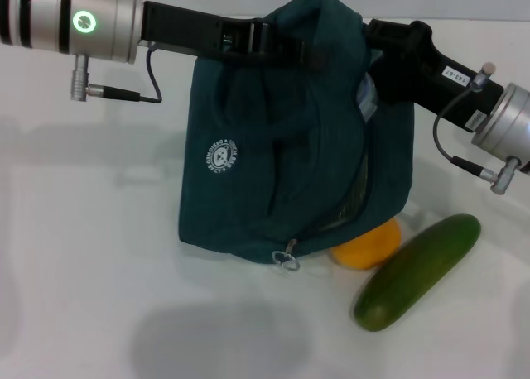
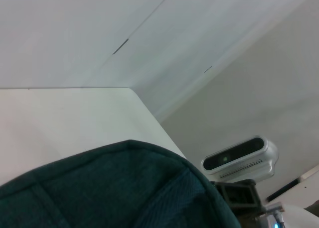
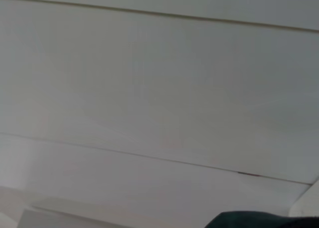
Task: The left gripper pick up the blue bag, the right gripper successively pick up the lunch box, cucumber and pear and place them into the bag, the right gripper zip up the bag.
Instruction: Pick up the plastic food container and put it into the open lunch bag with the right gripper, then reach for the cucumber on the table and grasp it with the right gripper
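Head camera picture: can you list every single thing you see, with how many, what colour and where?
blue bag: one, dark teal, held up mid-table, zipper partly open
pear: one, yellow-orange, on the table, partly tucked behind the bag's lower right corner
cucumber: one, dark green, lying on the table right of the pear
table: one, white
left gripper: one, black, at the bag's top
right gripper: one, black, at the bag's upper right

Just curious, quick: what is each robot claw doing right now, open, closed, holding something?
Left gripper: closed on the top of the blue bag, holding it up.
Right gripper: at the bag's upper opening; open or closed cannot be told.
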Controlling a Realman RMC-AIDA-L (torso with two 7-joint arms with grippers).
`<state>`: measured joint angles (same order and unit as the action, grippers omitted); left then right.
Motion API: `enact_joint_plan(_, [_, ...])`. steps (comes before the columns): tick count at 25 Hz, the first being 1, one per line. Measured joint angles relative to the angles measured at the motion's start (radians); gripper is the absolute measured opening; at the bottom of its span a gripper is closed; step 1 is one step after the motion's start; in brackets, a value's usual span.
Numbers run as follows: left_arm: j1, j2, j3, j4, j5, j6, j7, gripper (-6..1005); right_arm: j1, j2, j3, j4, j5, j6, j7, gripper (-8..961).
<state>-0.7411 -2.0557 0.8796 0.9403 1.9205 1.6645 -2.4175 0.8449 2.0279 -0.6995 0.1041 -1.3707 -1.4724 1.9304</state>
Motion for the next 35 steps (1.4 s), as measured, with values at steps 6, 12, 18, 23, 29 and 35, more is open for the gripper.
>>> enact_joint_plan(6, [0.003, 0.002, 0.0, -0.003, 0.0, 0.0, -0.01, 57, 0.002, 0.0, 0.003, 0.0, -0.033, 0.006, 0.001, 126])
enact_joint_plan(12, [0.005, 0.004, -0.001, -0.003, -0.001, 0.001, -0.011, 57, -0.009, 0.0, 0.01, -0.002, -0.033, -0.003, 0.002, 133])
enact_joint_plan(18, [0.009, 0.008, -0.007, -0.003, 0.004, 0.001, -0.019, 57, -0.044, 0.0, 0.011, -0.04, -0.028, -0.02, 0.005, 177])
enact_joint_plan(23, [0.016, 0.016, -0.01, -0.015, 0.002, -0.002, -0.021, 57, -0.072, 0.0, 0.006, -0.078, -0.025, -0.051, 0.003, 236])
enact_joint_plan(29, [0.013, 0.019, -0.01, -0.026, -0.001, -0.003, -0.022, 57, -0.094, 0.0, -0.015, -0.095, -0.041, -0.072, 0.006, 306])
enact_joint_plan(35, [0.012, 0.019, -0.01, -0.026, -0.002, -0.006, -0.023, 57, -0.112, 0.0, -0.065, -0.101, -0.047, -0.112, 0.002, 485])
